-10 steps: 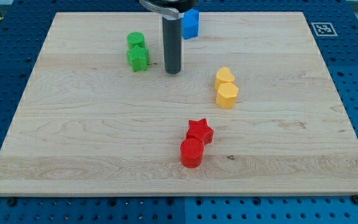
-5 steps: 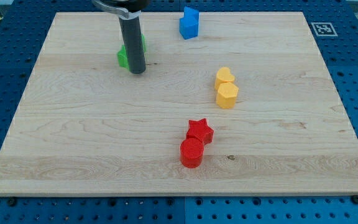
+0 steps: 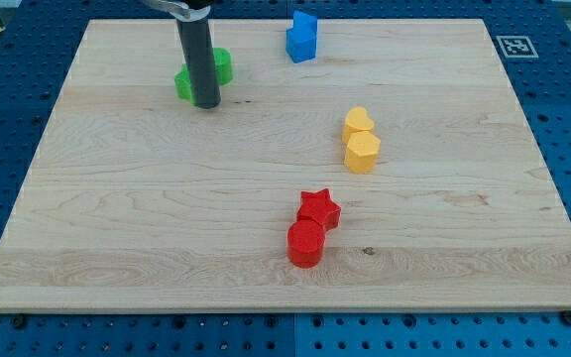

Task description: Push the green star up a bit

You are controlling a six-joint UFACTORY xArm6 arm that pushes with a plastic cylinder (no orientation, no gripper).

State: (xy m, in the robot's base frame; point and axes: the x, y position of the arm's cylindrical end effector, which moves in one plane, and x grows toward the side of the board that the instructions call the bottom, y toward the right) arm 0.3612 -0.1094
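Note:
My tip (image 3: 205, 102) rests on the board near the view's top left, right against the green blocks. The rod hides most of the green star (image 3: 182, 82), which shows only as a green edge at the rod's left. A green round block (image 3: 221, 65) shows at the rod's right, a little higher. I cannot tell whether the two green blocks touch.
A blue block (image 3: 302, 37) stands at the board's top middle. A yellow heart (image 3: 358, 122) and a yellow hexagon (image 3: 362, 151) sit together right of centre. A red star (image 3: 318, 209) and a red cylinder (image 3: 305, 243) sit together near the bottom middle. The wooden board (image 3: 117, 228) lies on a blue table.
The rod has moved from right of the green blocks to the left and slightly up, against them. The green star has shifted left and up and is now mostly hidden behind the rod.

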